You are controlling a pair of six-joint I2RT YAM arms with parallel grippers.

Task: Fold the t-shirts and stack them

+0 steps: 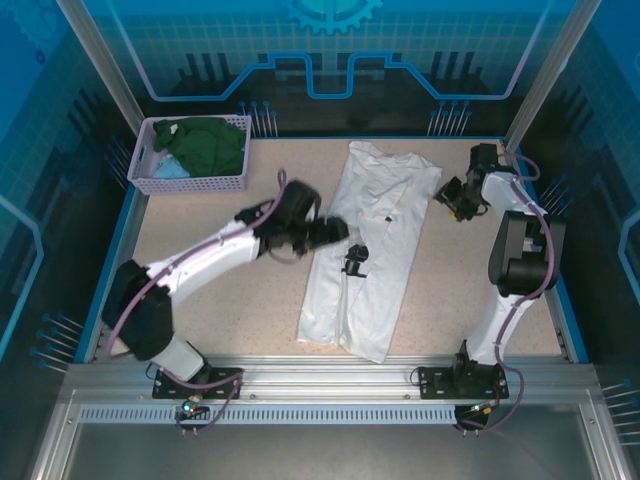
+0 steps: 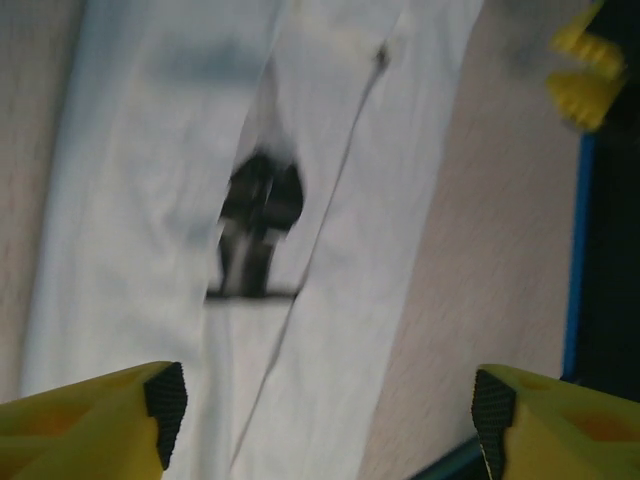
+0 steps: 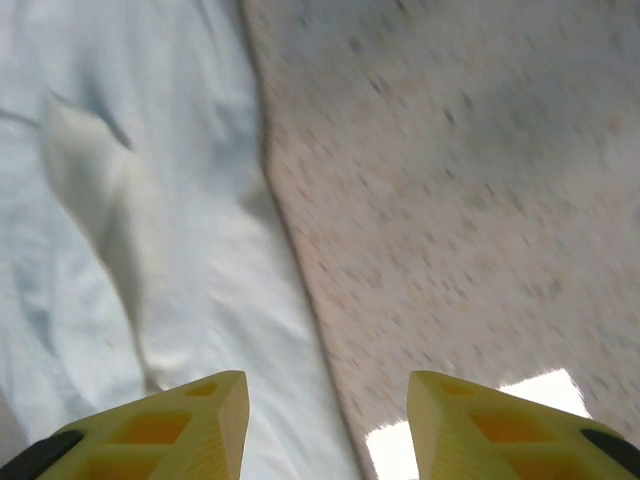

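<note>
top external view: long white soft-cloth t-shirt with a black print, folded into a narrow strip, lies mid-tabletop.
left fingers: spread, empty, near the print.
right fingers: apart, empty, over the shirt's edge.
risk: the limp, wrinkled cloth may unfold if only one layer is pinched.

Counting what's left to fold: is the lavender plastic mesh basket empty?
No, the lavender plastic mesh basket holds a dark green cloth t-shirt and a light blue cloth t-shirt.
</note>
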